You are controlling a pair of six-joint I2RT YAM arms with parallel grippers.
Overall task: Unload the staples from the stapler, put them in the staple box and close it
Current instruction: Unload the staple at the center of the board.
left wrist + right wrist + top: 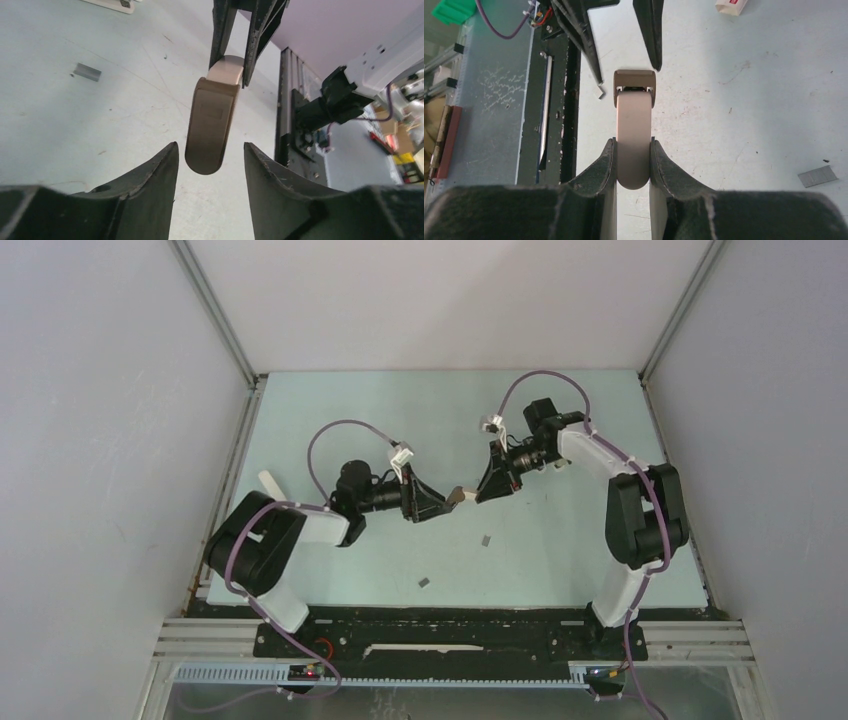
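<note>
The stapler (pixel 459 497) hangs in the air above the middle of the table (pixel 350 400), level and stretched between the two arms. The right gripper (pixel 632 141) is clamped on one rounded end of it, a finger pressed to each side. The left gripper (pixel 210 145) stands at the other end with its fingers spread, one on either side of the rounded tip, with a gap showing on both sides, so it is released and not touching. In the wrist views the stapler looks slim and beige. One short grey strip of staples (pixel 486 538) lies flat on the table just nearer the bases than the grippers, and a second strip (pixel 424 582) lies closer still to the near edge. The table is pale green, scuffed and scratched, with plain grey walls (pixel 100 390) on three sides and a black rail (pixel 450 640) along the near edge. A small white box (pixel 731 6) with red print lies on the table, cut off by the picture's edge, its label too small to read. The end of the stapler inside the right fingers is in plain view, but the dark slot at its far end does not show whether any staples are inside.
</note>
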